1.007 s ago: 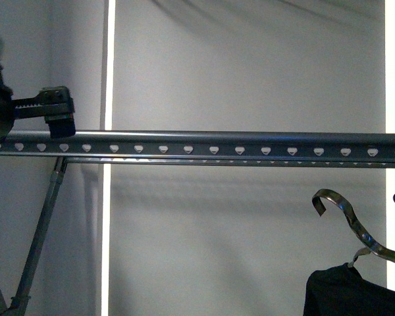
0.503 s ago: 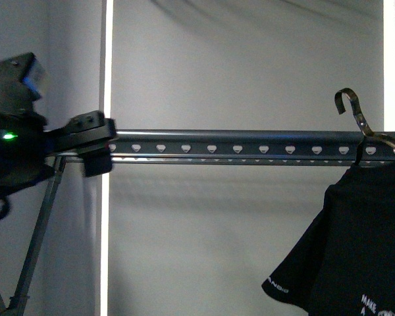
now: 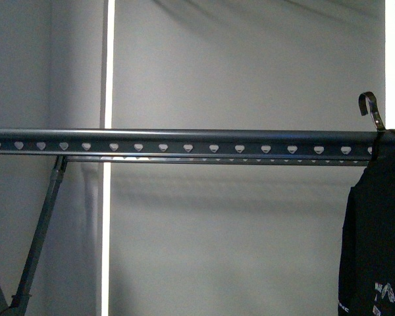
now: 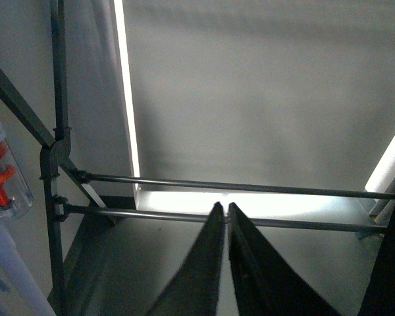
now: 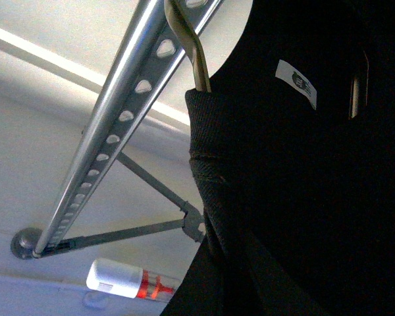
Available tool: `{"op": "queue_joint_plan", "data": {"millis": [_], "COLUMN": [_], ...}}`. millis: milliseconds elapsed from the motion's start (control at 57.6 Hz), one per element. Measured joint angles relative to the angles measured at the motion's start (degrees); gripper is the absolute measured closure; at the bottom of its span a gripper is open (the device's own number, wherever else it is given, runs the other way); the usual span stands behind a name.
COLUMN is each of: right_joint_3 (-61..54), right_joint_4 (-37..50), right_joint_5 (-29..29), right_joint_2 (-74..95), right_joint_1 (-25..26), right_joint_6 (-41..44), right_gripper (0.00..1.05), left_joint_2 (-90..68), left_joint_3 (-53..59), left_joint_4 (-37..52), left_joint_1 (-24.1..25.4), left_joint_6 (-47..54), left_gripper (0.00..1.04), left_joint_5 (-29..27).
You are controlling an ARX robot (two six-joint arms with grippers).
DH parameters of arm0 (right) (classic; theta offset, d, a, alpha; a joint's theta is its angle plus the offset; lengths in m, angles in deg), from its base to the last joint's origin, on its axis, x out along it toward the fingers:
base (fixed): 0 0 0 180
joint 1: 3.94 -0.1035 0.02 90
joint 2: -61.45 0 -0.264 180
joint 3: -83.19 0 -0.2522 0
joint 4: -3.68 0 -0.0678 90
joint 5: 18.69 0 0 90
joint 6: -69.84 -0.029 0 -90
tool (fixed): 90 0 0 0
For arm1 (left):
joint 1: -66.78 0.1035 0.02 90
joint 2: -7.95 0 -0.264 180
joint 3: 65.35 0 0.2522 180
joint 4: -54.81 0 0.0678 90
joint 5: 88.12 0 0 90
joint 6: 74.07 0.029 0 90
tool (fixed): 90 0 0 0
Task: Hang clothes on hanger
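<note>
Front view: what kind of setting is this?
Likely an indoor clothes-drying or wardrobe corner: a perforated metal rail on a braced stand, a black garment with its hook at the rail, plain pale wall behind.

Pale grey wall point(image 3: 250, 72) behind everything, with a bright vertical light strip point(image 3: 108, 66) on it left of centre. Second strip point(image 3: 393, 59) near the wall's right edge. Slanted grey brace strut point(image 3: 43, 224) stands against the wall, left of the first strip. White canister with red-orange band point(image 5: 128, 281) low against the wall; also point(image 4: 3, 174).
</note>
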Motion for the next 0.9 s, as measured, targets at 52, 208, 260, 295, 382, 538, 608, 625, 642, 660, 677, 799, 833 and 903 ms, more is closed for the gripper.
{"op": "queue_joint_plan", "data": {"millis": [52, 208, 260, 295, 382, 538, 608, 625, 642, 660, 677, 799, 833, 903], "right_joint_3": [1.03, 1.97, 1.95, 1.86, 0.09, -3.02, -4.24, -4.68, -5.16, -5.68, -5.97, -11.28, -14.73, -20.63], "right_joint_4": [-0.79, -1.42, -1.42, -1.40, -0.63, 0.81, 2.32, 2.64, 3.02, 3.41, 3.61, 5.97, 9.42, 16.24], "right_joint_5": [-0.63, -2.03, -2.97, -3.45, -4.72, -5.75, -6.16, -6.21, -6.25, -6.47, -6.71, -13.22, -17.44, -22.67], "right_joint_2": [0.81, 2.40, 3.06, 3.43, 3.82, 4.81, 5.11, 5.11, 5.03, 4.94, 4.87, 2.45, 0.44, -4.22], "right_joint_1": [0.00, -0.61, -1.27, -1.70, -2.82, -3.82, -4.13, -4.17, -4.22, -4.28, -4.35, -5.49, -6.10, -6.75], "right_joint_6": [-0.02, -0.15, -0.13, -0.11, 0.37, 1.31, 2.03, 2.38, 2.80, 3.32, 3.78, 10.82, 15.41, 21.33], "right_gripper": [1.01, 1.01, 1.01, 1.01, 1.01, 1.01, 1.01, 1.01, 1.01, 1.01, 1.00, 0.79, 0.71, 0.58], "left_joint_2": [1.40, 5.73, 7.65, 8.79, 11.78, 15.80, 18.14, 18.84, 19.28, 19.82, 20.15, 23.69, 24.98, 26.91], "left_joint_3": [1.79, 7.17, 9.49, 10.69, 13.27, 16.06, 17.51, 17.88, 18.12, 18.38, 18.51, 19.89, 20.35, 20.96], "left_joint_4": [0.57, 1.73, 1.88, 1.88, 1.84, 0.81, -0.24, -0.59, -0.85, -1.14, -1.31, -3.37, -4.22, -5.53], "left_joint_1": [0.52, 2.08, 2.73, 3.08, 6.08, 7.89, 7.89, 7.89, 7.89, 7.89, 7.89, 7.89, 7.89, 7.89], "left_joint_6": [0.11, 0.33, 0.35, 0.35, 0.48, 0.52, 0.52, 0.52, 0.52, 0.52, 0.52, 0.52, 0.52, 0.52], "left_gripper": [1.02, 1.01, 1.01, 1.01, 1.01, 1.01, 1.01, 1.01, 1.01, 1.01, 1.01, 1.01, 1.01, 1.01], "left_joint_5": [0.46, 1.97, 2.51, 2.91, 7.04, 7.43, 7.58, 7.56, 7.56, 7.52, 7.54, 7.56, 7.56, 7.56]}}
